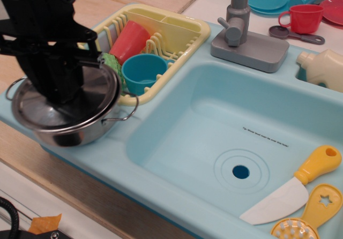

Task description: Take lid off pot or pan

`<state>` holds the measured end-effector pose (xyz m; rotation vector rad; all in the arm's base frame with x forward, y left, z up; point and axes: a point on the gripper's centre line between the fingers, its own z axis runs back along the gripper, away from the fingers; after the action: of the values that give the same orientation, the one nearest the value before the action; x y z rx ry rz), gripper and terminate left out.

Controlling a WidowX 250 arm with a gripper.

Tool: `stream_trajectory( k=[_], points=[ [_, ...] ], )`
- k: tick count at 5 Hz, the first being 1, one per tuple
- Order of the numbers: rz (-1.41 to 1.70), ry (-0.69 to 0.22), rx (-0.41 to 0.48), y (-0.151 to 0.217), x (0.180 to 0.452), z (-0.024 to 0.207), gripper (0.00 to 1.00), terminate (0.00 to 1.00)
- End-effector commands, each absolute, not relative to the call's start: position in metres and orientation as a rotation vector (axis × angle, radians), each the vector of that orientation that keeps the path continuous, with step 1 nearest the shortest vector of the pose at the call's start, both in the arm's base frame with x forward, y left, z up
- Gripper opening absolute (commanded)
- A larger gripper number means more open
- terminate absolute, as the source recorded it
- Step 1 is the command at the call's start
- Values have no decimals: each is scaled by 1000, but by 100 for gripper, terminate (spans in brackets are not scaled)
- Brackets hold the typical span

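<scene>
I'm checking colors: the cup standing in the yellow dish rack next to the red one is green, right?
Not quite. The cup in the yellow dish rack beside the red cup is blue, not green, as the observation.image view shows. The rest is right.

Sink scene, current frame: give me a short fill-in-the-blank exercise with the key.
1. The lid sits on the ____.
2. The gripper is above the lid's ____.
3. In the yellow dish rack, the blue cup lies beside a ____ cup.
4. The toy knife has a ____ handle.

Missing words: pot; centre; red; yellow
</scene>
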<state>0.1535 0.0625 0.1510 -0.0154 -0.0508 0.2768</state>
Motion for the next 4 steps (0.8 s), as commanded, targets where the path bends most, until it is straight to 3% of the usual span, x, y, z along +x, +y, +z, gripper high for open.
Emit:
stream_trajectory(
  k=[1,2,4],
  points=[
    [191,-168,22,40,168,191,0,0],
    [96,-184,5,12,182,201,0,0],
    [-107,-158,-90,-41,209,177,0,0]
  ],
)
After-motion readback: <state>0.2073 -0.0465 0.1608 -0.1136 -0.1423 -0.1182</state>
